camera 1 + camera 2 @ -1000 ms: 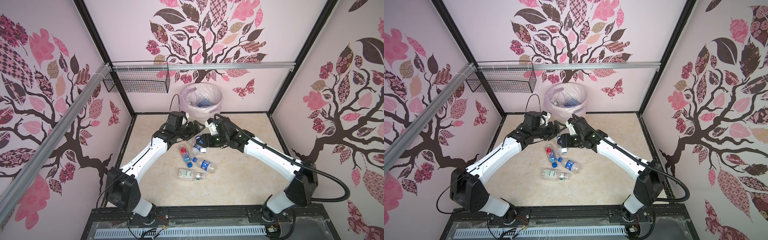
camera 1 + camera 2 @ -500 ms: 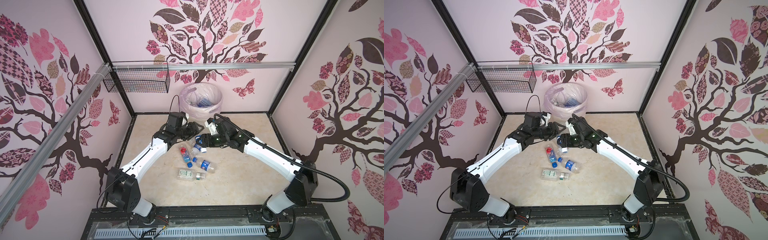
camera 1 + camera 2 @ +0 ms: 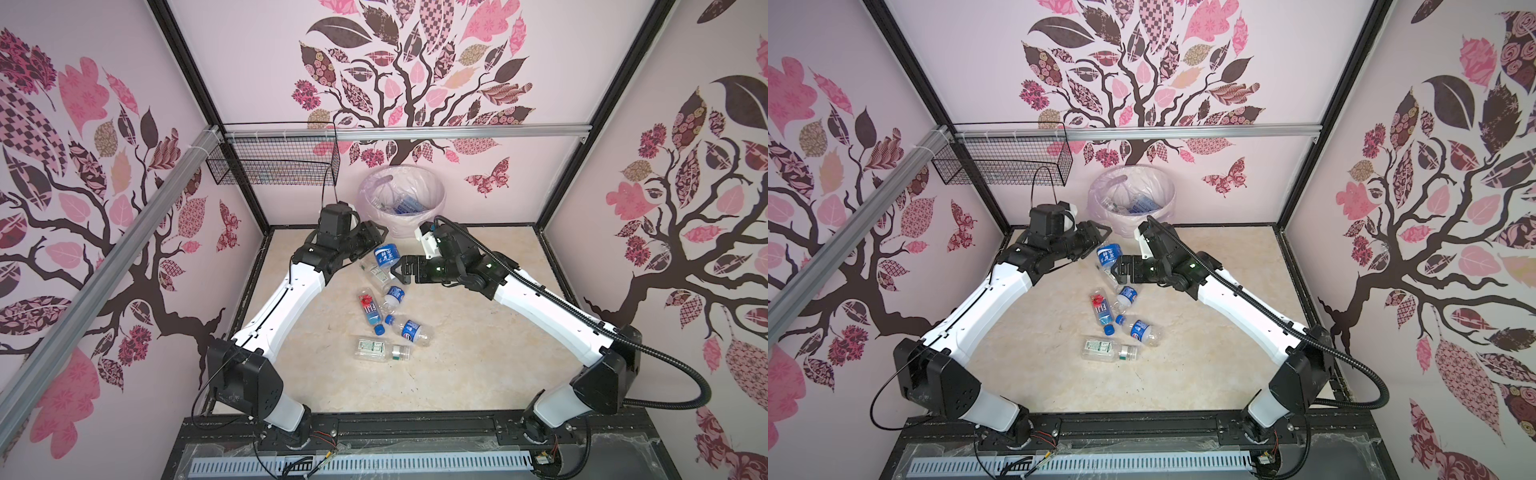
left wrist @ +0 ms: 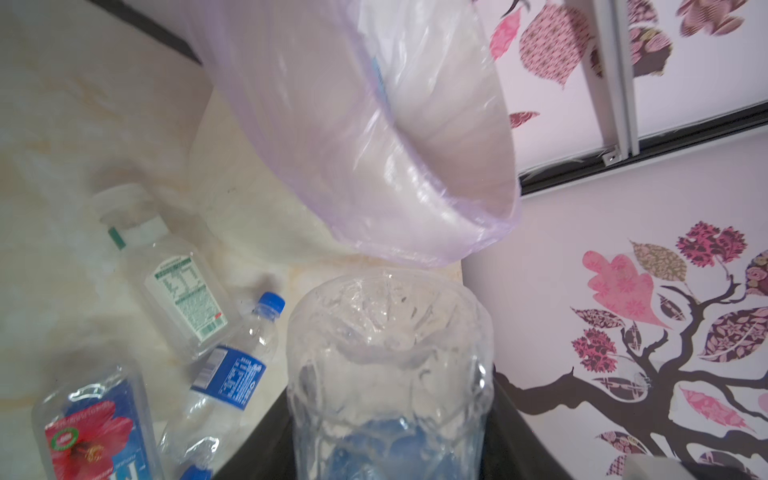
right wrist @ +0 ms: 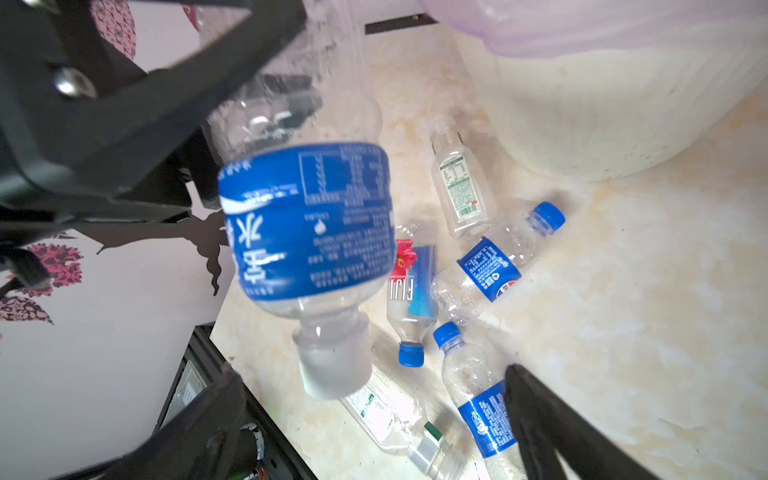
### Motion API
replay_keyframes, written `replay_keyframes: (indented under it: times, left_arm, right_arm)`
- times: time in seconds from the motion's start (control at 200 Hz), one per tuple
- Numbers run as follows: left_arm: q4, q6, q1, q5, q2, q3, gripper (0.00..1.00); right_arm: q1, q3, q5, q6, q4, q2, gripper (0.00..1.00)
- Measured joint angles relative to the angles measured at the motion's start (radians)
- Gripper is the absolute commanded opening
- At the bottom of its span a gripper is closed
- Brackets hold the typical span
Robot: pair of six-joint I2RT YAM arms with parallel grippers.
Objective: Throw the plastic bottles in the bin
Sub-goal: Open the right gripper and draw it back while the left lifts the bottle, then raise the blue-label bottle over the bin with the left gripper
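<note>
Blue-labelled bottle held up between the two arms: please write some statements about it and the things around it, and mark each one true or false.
1. The left gripper holds the blue-labelled bottle clear of the table. True.
2. The right gripper is shut on that bottle. False: its fingers stand wide open.
3. The bin is empty. False: bottles already lie inside it.
4. Five other bottles lie on the table. True.
5. The Fiji bottle stands upright. False: it lies on its side.
</note>
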Motion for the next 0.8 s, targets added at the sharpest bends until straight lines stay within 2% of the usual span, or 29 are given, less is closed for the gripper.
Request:
replay_keyframes:
  times: [0.2, 0.425, 0.8]
  left_arm:
    - [0.010, 0.042, 0.000, -0.167, 0.055, 0.168, 0.54]
    - [0.079, 0.105, 0.000, -0.336, 0.153, 0.291, 0.54]
    - [0.352, 0.253, 0.000, -0.463, 0.321, 0.593, 0.54]
  right_arm:
    - [-0.020, 0.158, 0.089, 0.001, -0.085, 0.001, 1.00]
    - [-0.126, 0.391, 0.119, 0.015, -0.180, 0.072, 1.00]
    - [-0.143, 0.810, 0.142, 0.011, -0.362, 0.293, 1.00]
